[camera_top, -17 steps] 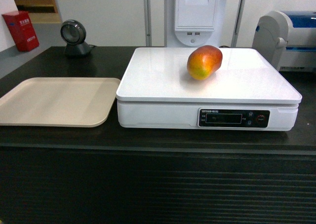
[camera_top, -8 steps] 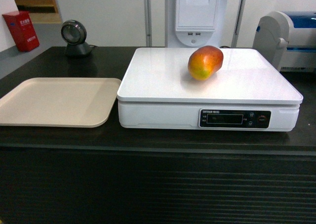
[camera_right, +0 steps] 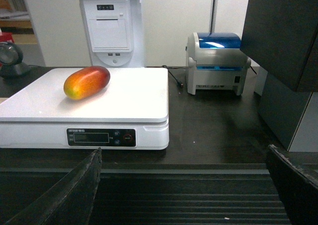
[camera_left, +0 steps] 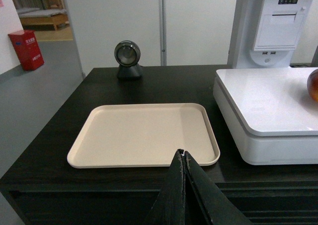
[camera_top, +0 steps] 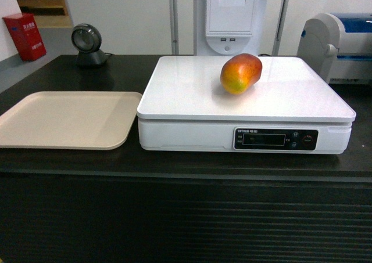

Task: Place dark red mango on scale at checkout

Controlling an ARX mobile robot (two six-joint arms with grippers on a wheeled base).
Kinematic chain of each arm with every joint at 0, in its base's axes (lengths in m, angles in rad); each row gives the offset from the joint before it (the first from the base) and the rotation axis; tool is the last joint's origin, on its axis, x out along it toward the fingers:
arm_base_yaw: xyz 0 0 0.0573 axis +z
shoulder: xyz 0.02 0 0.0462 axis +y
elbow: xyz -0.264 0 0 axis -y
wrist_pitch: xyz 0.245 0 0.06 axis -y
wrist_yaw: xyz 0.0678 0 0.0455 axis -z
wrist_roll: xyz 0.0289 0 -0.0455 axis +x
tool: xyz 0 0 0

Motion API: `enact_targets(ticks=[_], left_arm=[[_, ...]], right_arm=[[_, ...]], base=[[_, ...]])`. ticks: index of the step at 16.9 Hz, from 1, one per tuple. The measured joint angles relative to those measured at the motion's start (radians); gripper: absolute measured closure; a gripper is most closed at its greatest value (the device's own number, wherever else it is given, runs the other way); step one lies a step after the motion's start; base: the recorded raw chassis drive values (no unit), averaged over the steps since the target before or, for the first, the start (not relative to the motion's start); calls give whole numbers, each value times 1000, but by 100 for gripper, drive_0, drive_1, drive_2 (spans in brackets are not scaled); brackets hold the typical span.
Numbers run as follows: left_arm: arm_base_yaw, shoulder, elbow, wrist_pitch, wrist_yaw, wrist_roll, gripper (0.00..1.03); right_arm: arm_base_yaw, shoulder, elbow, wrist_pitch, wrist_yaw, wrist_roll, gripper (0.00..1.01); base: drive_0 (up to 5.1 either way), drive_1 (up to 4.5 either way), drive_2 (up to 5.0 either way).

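The dark red mango (camera_top: pixel 240 72) lies on its side on the white scale (camera_top: pixel 192 92), toward the back of the platform, red on top with a yellow-green lower end. The right wrist view shows the mango (camera_right: pixel 86 82) on the scale (camera_right: pixel 134 98) too, and the left wrist view catches only its edge (camera_left: pixel 313 85). The scale stands on the black checkout (camera_top: pixel 174 164). My left gripper (camera_left: pixel 183 153) is shut and holds nothing, in front of the counter's edge. My right gripper (camera_right: pixel 183 155) is wide open and holds nothing, in front of the ribbed panel. Neither gripper shows in the head view.
A beige tray (camera_top: pixel 64 118) lies left of the scale. A round black scanner (camera_top: pixel 87 43) stands at the back left, a receipt printer (camera_top: pixel 230 16) behind the scale, and a blue-topped label printer (camera_right: pixel 217 62) to its right. A red box (camera_top: pixel 24 35) sits far left.
Nothing has visibly moved apart from a slight camera shift; the mango stays on the scale.
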Motion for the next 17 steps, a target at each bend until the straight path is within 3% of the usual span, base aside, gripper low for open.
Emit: enact_targets(ticks=[5, 6, 17], left_arm=[[0, -144, -43, -100, 0, 0, 101], [0, -154, -66, -58, 0, 0, 101], [0, -411, -80, -309, 0, 0, 101]], right_arm=[[0, 0, 0, 0, 0, 0, 3], [0, 0, 0, 0, 0, 0, 3], [0, 0, 0, 0, 0, 0, 3]], base=[[0, 0, 0], [0, 0, 0], [0, 0, 0]])
